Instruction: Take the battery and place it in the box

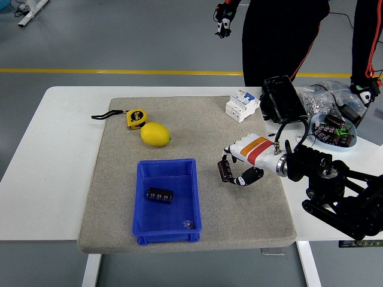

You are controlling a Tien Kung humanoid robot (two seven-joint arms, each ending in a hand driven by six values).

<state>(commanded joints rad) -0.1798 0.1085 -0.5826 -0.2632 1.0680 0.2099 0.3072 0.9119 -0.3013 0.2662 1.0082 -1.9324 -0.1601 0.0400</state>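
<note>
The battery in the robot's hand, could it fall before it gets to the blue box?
It might. The right hand pinches the battery only at its fingertips, so it could slip onto the mat on the way. The blue box already holds another battery, so a drop from high up could bounce off it or the rim.

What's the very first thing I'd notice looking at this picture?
Probably the robot's right hand, mid-mat, gripping a small dark battery just right of the bright blue box. That box already has another battery inside it. Next, the yellow lemon behind the box stands out.
</note>
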